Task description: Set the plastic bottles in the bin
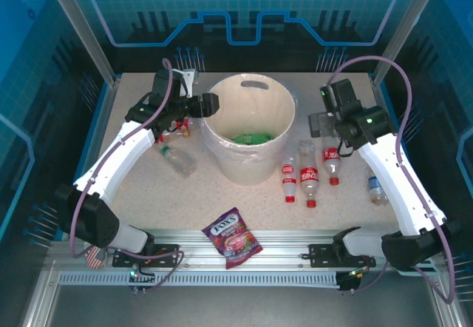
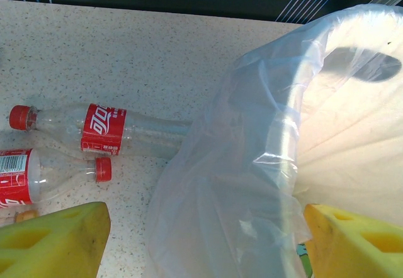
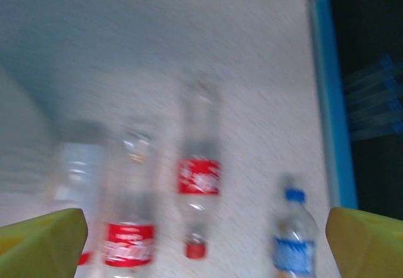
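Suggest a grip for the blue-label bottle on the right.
Grip the blue-label bottle across its middle, at the label, coming straight down from above. It lies flat on the table, apart from the red-label bottles, so the open right hand can straddle its round body.

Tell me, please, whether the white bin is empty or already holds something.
Not empty: a green item lies at the bottom of the bin; whether it is a bottle, I cannot tell.
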Controlling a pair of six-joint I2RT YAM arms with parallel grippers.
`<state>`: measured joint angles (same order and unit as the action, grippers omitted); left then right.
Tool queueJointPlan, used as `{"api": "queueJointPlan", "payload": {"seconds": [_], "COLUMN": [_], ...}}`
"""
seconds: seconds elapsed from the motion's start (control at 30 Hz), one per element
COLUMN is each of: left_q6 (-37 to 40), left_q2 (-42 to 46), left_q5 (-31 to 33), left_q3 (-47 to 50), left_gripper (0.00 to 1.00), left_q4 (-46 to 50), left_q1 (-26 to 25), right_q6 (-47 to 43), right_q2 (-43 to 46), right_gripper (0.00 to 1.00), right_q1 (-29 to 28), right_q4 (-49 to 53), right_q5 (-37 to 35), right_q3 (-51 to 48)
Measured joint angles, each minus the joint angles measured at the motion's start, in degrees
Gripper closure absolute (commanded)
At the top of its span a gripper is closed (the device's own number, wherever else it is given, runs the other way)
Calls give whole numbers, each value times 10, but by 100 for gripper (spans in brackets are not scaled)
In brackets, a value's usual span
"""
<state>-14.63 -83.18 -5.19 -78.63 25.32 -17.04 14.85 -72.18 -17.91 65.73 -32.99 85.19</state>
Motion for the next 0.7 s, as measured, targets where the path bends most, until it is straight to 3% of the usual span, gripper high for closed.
{"api": "queueJointPlan", "payload": {"seconds": [0.13, 0.27, 0.6, 0.7], "left_q6": [0, 0, 0, 0], "left_q2": [0, -1, -1, -1], "left_q5": [-2, -5, -7, -7], "left_q3": [0, 0, 0, 0], "left_gripper": [20, 20, 19, 19], "left_q4": [-2, -2, -3, -3], "left_q1": [0, 0, 0, 0], "right_q6": [31, 49, 57, 57], "right_q2": [32, 59, 30, -9], "right_gripper": [0, 0, 0, 0], "right_q1": [111, 209, 414, 443], "right_q4": [24, 5, -134, -164], "right_q5": [-41, -33, 70, 111], "right_q3": [-94, -196, -323, -328]}}
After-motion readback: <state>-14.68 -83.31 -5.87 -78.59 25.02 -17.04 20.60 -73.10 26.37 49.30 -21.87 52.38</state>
